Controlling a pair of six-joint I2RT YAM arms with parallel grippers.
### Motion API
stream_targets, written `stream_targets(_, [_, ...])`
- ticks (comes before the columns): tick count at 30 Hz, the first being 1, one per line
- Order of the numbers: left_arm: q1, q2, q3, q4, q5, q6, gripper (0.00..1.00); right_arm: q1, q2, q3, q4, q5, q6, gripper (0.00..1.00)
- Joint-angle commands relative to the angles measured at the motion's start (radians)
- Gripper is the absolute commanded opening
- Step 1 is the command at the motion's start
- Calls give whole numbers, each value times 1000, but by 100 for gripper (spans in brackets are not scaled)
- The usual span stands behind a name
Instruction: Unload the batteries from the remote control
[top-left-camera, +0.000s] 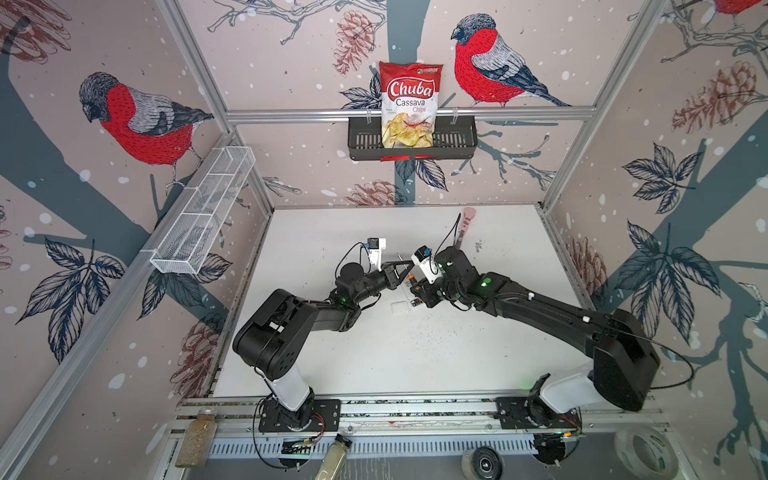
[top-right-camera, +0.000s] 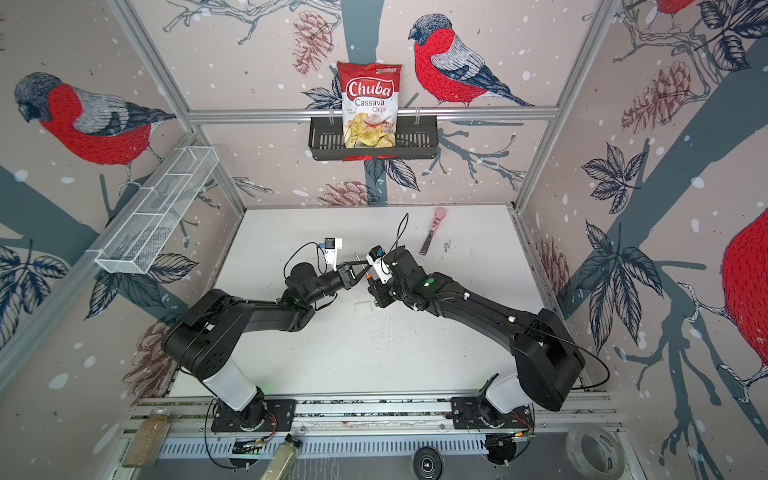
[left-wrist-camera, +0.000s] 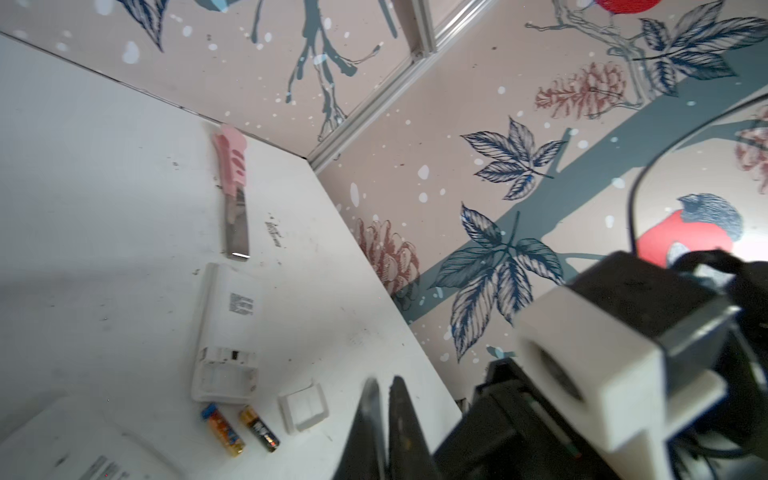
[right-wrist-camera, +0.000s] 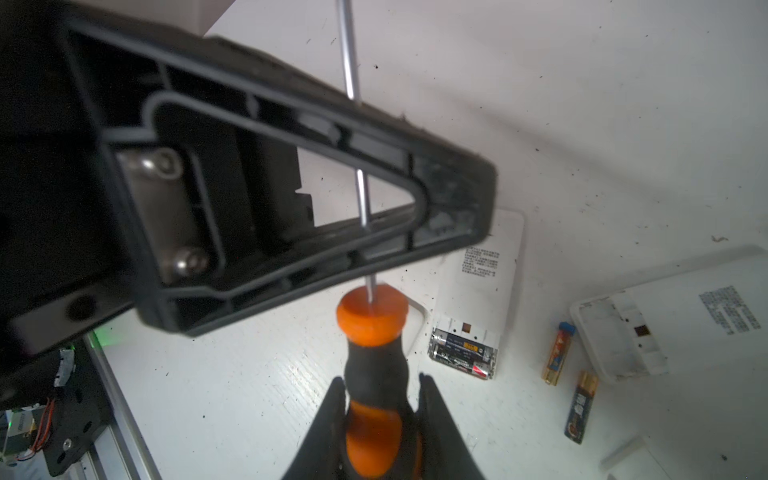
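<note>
The left gripper (left-wrist-camera: 384, 382) is pressing its jaws together, seemingly on the shaft of the screwdriver (right-wrist-camera: 372, 324), and the right gripper (right-wrist-camera: 380, 378) is pinching its handle. Near the middle of the table (top-left-camera: 415, 361), two batteries (right-wrist-camera: 461, 353) are sitting in a remote (right-wrist-camera: 482, 270); two are lying loose nearby. If the arms are pulling unequally (both are holding one tool), the shaft may be slipping out. The white surface is showing dark specks; a knife (left-wrist-camera: 235, 187) is lying toward its far right corner, and bird-patterned walls (top-left-camera: 623, 208) are standing around.
</note>
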Motion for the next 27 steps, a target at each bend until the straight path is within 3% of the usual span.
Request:
stream_targets(1, [10,10,-2,-21,-53,41,0,-2,-5,2,27,4,8,9])
stream_targets(7, [14,21,-2,0,-47,26,0,-15,-14,-10,39,12,12,11])
stream_targets(10, [15,24,-8,19,-57,14,0,-32,-33,-33,65,4,21,40])
stream_targets(13, [19,24,-10,42,-72,-2,0,-65,-72,-73,116,-50,26,53])
stream_targets(17, [32,43,-1,113,-77,-54,0,-157,-149,-169,265,-223,66,69])
stream_targets(21, [49,69,1,276,-101,-144,0,-279,-199,-299,508,-429,175,75])
stream_targets(27, [51,106,23,451,-180,-211,0,-339,-140,-357,781,-550,325,81])
